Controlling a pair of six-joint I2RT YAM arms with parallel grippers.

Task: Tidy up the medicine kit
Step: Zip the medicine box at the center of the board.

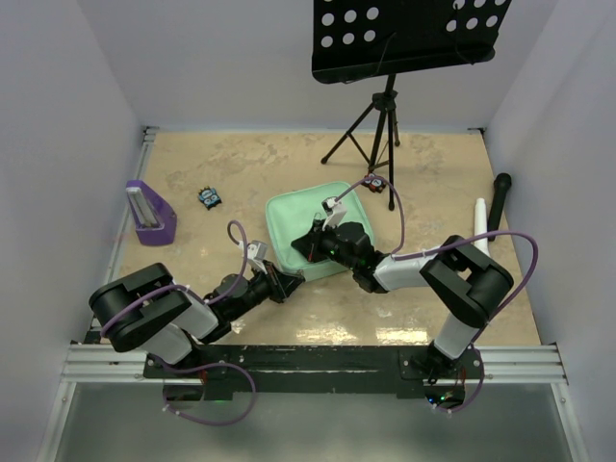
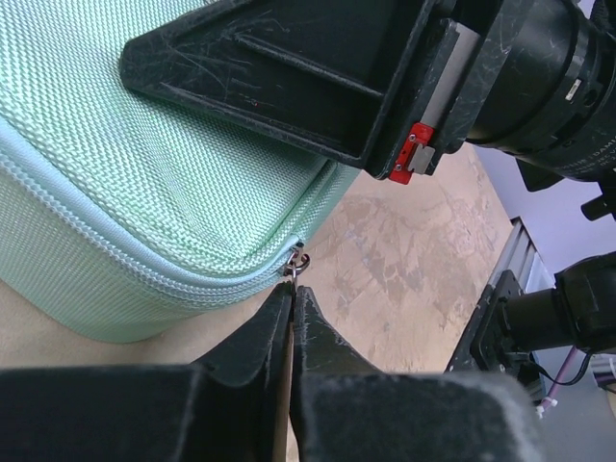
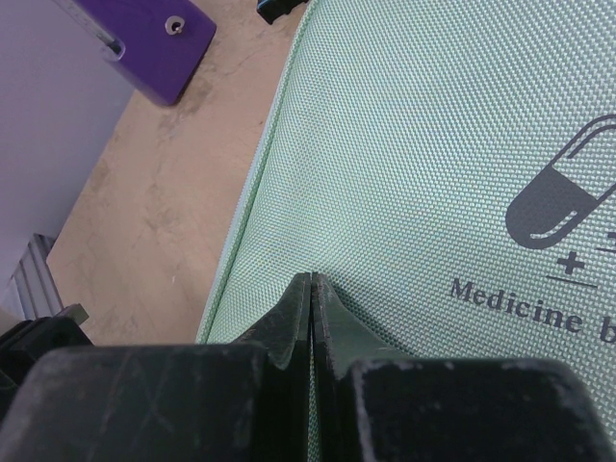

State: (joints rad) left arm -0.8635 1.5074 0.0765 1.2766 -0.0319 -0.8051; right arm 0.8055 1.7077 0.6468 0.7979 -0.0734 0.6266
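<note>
The medicine kit [image 1: 300,214] is a mint-green soft case lying closed on the table, with a grey pill logo [image 3: 558,204] on its lid. In the left wrist view the kit [image 2: 144,173] fills the upper left, and its metal zipper pull [image 2: 296,260] sits at the rounded near corner. My left gripper [image 2: 292,289] is shut, with the pull's thin tab pinched between its tips. My right gripper [image 3: 312,279] is shut with nothing in it. Its tips rest on the kit's lid [image 3: 414,144] near the left edge. From above, the left gripper [image 1: 289,281] is at the kit's near corner and the right gripper [image 1: 313,241] is over its near side.
A purple stand [image 1: 149,212] is at the far left, with a small dark packet [image 1: 209,197] beside it. A music stand's tripod [image 1: 380,125] rises behind the kit, with a small dark item [image 1: 375,183] at its foot. A white tube [image 1: 479,221] and a black cylinder [image 1: 500,197] lie at the right.
</note>
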